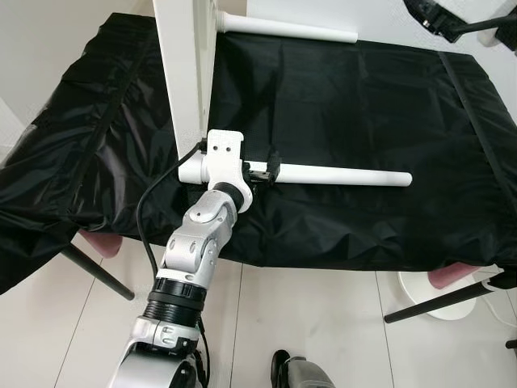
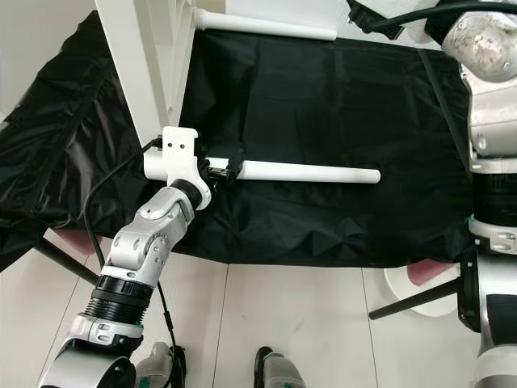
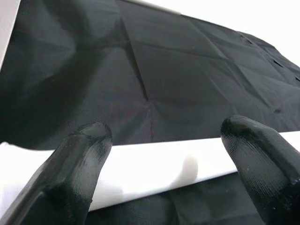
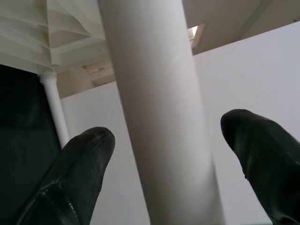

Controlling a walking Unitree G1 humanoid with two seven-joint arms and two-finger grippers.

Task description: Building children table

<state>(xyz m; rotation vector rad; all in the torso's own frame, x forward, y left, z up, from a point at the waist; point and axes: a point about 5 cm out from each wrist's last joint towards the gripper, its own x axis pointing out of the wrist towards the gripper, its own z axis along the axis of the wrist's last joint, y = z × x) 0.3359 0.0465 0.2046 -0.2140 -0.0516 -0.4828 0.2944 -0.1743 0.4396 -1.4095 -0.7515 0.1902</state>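
Black cloth (image 1: pixel 339 105): covers whole work surface, creased.
Tabletop (image 1: pixel 182 73): white panel, standing on edge at cloth's left part.
Near leg (image 1: pixel 339 175): white tube, lying flat on cloth, one end at panel's base, other end pointing to robot's right.
Far leg (image 1: pixel 287 30): white tube, sticking out from panel further back.
L gripper (image 1: pixel 262 171): at near leg close to panel; fingers (image 3: pixel 79 154) spread along tube, gap visible in wrist view.
R gripper (image 4: pixel 164 140): raised at upper right; white post (image 4: pixel 154 103) between fingers, fingers apart, not clamped.
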